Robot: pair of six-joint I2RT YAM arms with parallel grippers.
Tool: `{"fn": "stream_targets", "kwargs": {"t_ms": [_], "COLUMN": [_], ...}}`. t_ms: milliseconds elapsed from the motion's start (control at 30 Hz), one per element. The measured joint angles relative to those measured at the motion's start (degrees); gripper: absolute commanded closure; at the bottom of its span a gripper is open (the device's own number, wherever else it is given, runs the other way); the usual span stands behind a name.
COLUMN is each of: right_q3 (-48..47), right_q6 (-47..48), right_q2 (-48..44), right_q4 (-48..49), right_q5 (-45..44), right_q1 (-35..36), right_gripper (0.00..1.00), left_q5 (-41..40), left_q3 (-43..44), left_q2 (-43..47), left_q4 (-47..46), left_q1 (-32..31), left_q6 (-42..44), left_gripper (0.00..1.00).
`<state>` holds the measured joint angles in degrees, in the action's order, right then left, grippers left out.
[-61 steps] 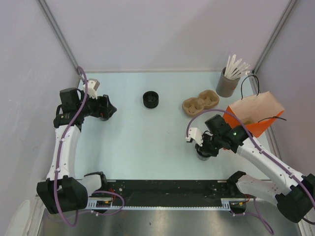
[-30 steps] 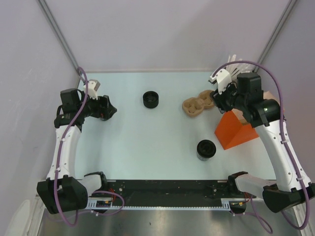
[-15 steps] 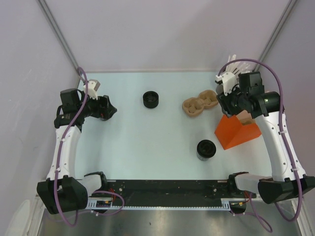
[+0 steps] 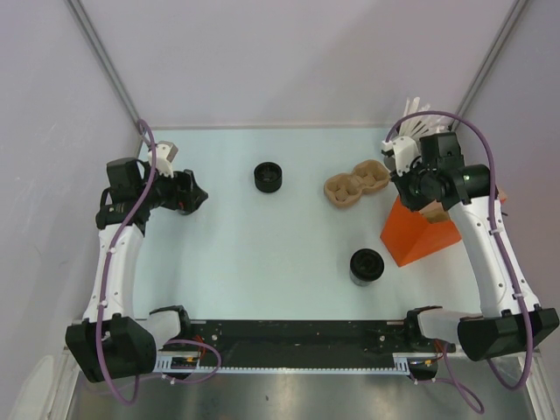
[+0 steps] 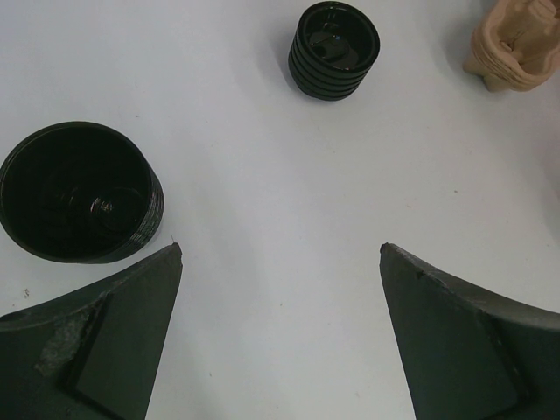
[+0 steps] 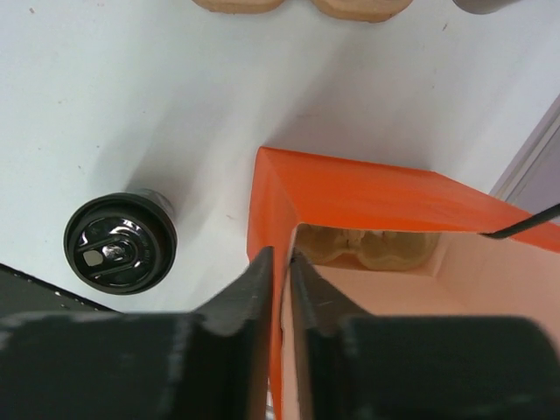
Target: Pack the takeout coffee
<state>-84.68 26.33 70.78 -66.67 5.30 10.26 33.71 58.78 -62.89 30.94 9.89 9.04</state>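
Observation:
The takeout coffee (image 4: 367, 265), a small black cup with a round black lid, stands on the table near the front right; the right wrist view shows it (image 6: 120, 243) left of the bag. The orange bag (image 4: 422, 236) stands just right of it, mouth upward. My right gripper (image 4: 409, 199) hangs over the bag's top, and the right gripper (image 6: 280, 258) is shut on the orange bag's (image 6: 367, 192) left wall, one finger outside, one inside. My left gripper (image 4: 188, 194) rests open at the far left; the left gripper (image 5: 280, 249) has only bare table between its fingers.
A brown pulp cup carrier (image 4: 354, 185) lies behind the bag, and another carrier (image 6: 385, 248) sits inside it. One lidless black cup (image 4: 269, 177) stands mid-back, another (image 5: 80, 203) by the left gripper. White sticks (image 4: 422, 114) poke up at the back right corner.
The right gripper's fingers have closed onto the bag's wall, and the arm moved up and toward the back over the bag. The left arm and the cups have not moved.

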Motion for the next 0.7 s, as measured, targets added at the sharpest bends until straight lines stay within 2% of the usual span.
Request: {"fn": "stream_targets", "kwargs": {"t_ms": [33,67,333,700], "right_q3": [0.02,0.04,-0.28,-3.52], "right_q6": [-0.17,-0.35,-2.05,-6.64], "right_q2": [0.15,0.37,2.14,8.15], "right_q4": [0.04,0.04,1.27,3.82], "right_q5": [0.11,0.13,-0.92,-5.51], "right_q1": [0.0,0.0,2.73,12.7], "right_gripper": [0.99,1.0,1.0,1.0], "left_q5": [0.02,0.04,0.26,1.01], "left_q3": [0.0,-0.02,-0.68,-0.72], "left_q2": [0.0,0.0,0.02,0.04], "left_q4": [0.0,0.0,-0.17,-0.24], "left_q1": [0.0,0.0,0.0,0.04], "left_q6": [0.0,0.0,0.0,0.0], "left_gripper": [0.0,0.0,0.0,0.0]}}
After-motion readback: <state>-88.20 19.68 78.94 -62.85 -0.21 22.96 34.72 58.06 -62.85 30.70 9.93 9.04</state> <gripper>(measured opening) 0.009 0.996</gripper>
